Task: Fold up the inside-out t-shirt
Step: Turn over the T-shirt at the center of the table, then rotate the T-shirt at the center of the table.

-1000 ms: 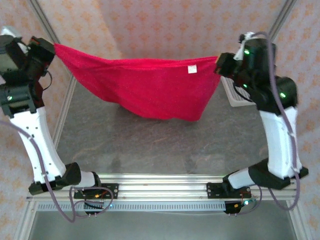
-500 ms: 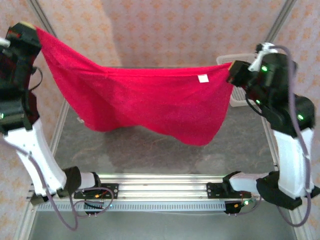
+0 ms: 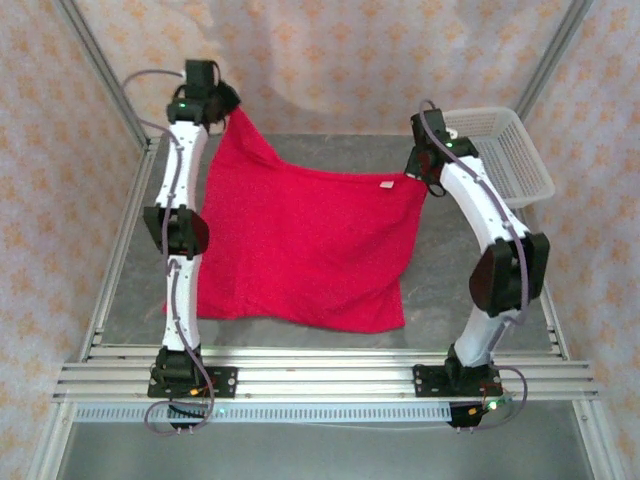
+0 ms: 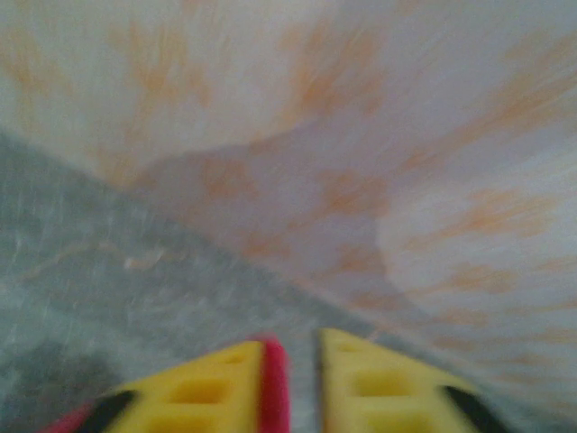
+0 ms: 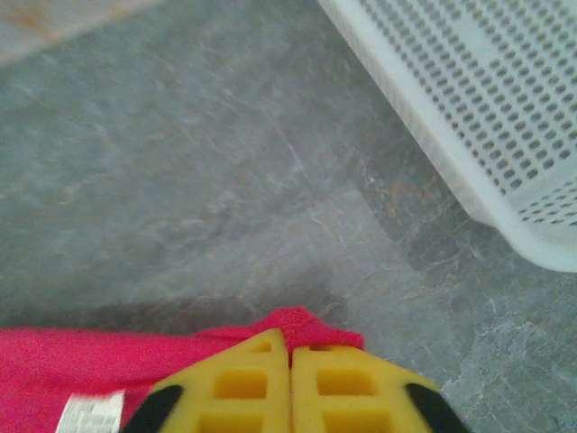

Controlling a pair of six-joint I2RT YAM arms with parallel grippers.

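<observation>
Top external: bare table [image 3: 440, 290] borders t-shirt [image 3: 300, 250] right and near edges.

top camera looks down; wrist cameras skim table [image 3: 440, 280].

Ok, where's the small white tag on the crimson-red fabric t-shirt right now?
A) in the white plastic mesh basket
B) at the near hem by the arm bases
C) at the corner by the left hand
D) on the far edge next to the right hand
D: the small white tag lies on the far edge of the crimson-red fabric t-shirt, just beside the right hand pinching that corner.
</observation>
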